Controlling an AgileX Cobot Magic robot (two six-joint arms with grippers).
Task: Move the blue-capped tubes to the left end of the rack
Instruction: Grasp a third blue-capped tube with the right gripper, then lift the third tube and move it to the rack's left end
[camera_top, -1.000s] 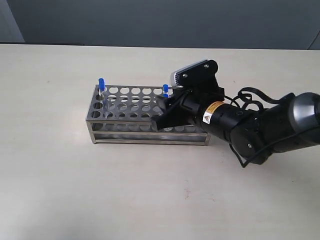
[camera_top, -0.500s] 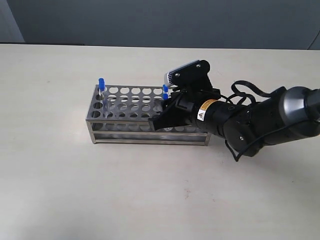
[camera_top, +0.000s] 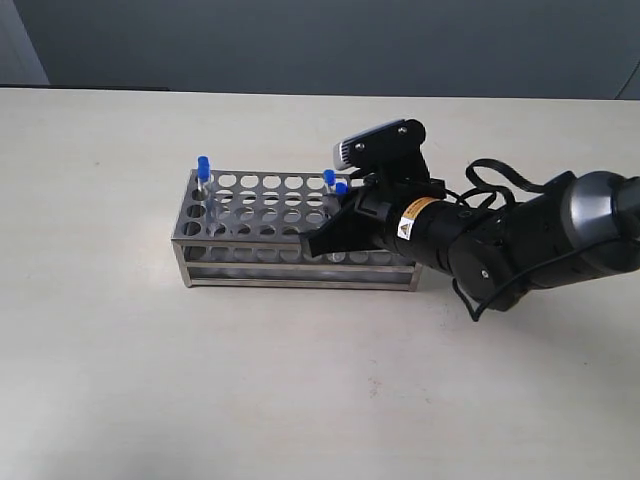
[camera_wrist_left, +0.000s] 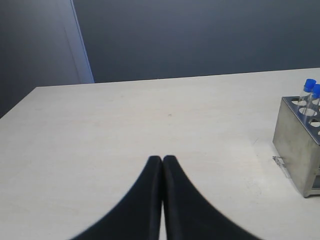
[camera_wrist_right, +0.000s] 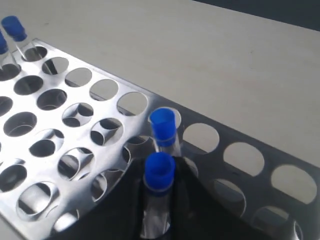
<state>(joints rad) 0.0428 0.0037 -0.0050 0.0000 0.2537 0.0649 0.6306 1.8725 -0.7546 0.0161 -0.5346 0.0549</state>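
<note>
- Only the left wrist view shows the left gripper (camera_wrist_left: 162, 161). Its black fingers are pressed together with nothing between them, over the bare table (camera_wrist_left: 100, 130), well apart from the left end of the rack (camera_wrist_left: 295, 145).
- Only the right wrist view shows the right gripper (camera_wrist_right: 159, 212) plainly. Its dark fingers clamp the clear body of one tube just under the cap. In the exterior view the arm covers that grip and the rack's right part.
- We count four blue-capped tubes (camera_wrist_right: 163, 124). Two stand side by side in holes at the rack's left end, and one stands in the second row from the back, right of the middle. The clamped one is just beside that one, on the arm's side.
- We count one rack and two grippers.
- Each tube is slim and clear with a bright blue cap.
- The rack is shiny metal, its top plate pierced with four rows of round holes.
- We cannot tell whether the clamped tube's lower end sits in a hole.
</note>
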